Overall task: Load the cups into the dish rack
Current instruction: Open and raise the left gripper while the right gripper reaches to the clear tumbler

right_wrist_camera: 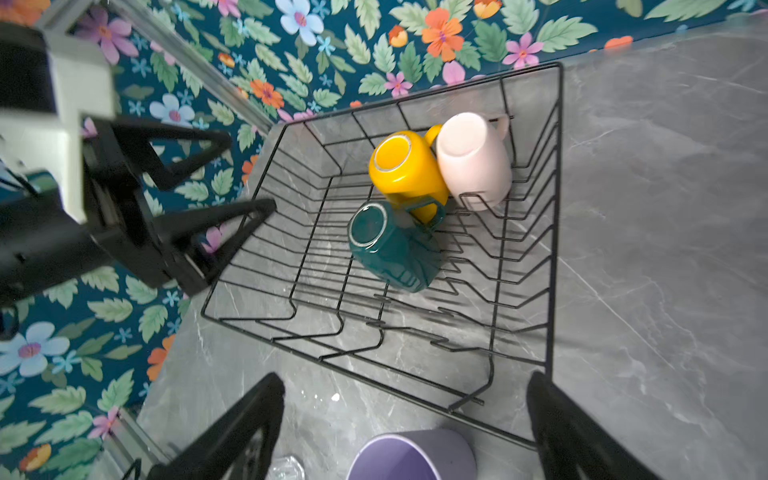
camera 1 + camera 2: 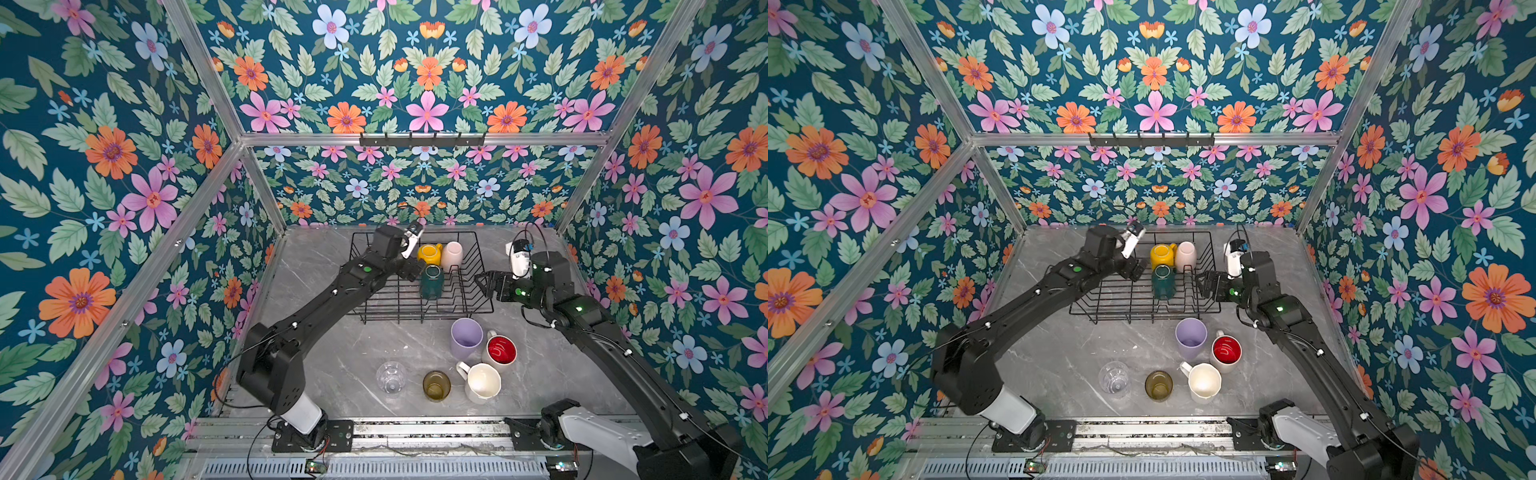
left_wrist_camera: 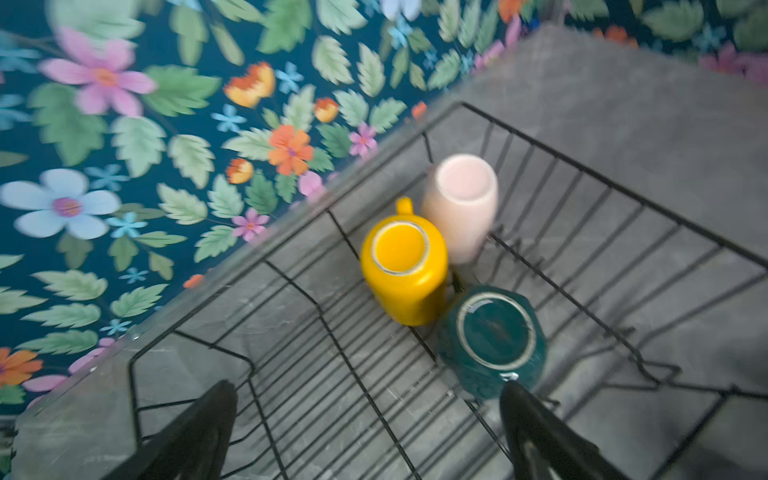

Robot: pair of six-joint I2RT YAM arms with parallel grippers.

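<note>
On the left gripper [image 3: 365, 392], jaws spread to full width, with nothing between them. Hovers above the wire floor of the black wire rectangular dish rack [image 2: 382, 297], inside its walls. Just ahead of those jaws, three cups base-up in the rack: nearest, a glossy dark green ceramic mug [image 3: 492, 332], close by one fingertip [image 3: 519, 411] yet apart from it in the right wrist view; beyond it, a bright yellow ceramic mug [image 3: 405, 270]; right against the yellow one, a pale pink cup [image 3: 463, 208], at the upright dividers.

On the right gripper [image 1: 405, 380], jaws likewise wide apart and empty. Sits just beside the rack's side wall, aimed across it, with the rack's near edge running between the fingers in its own wrist view. Near these jaws, outside the rack's front wall, a lilac plastic tumbler [image 1: 399, 455], upright on the grey marbled tabletop [image 2: 332, 365]. Farther from these jaws, toward the robot's base, all mouth-up on the table: a white mug with red lining [image 2: 500, 350] just beside the tumbler, a plain white ceramic mug [image 2: 482, 382], an olive-amber glass [image 2: 436, 385] and a clear glass [image 2: 391, 376], well apart from both grippers.
</note>
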